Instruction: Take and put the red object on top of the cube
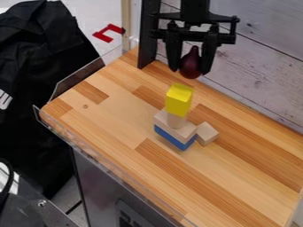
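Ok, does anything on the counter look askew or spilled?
I see no spills or damage. The one stray is a small wooden block, sitting beside the stack topped by the yellow cube, not built into it.

We look through 1 camera, set higher than the yellow block (179, 99) and on its near side, so that we see down at a slant onto its top and sides. Our view faces past the block toward the plank wall (260, 53) behind it. We are near enough to tell the block's faces apart, yet far enough back to take in wooden tabletop (106, 119) around it and black cloth (35, 57) well to its left.
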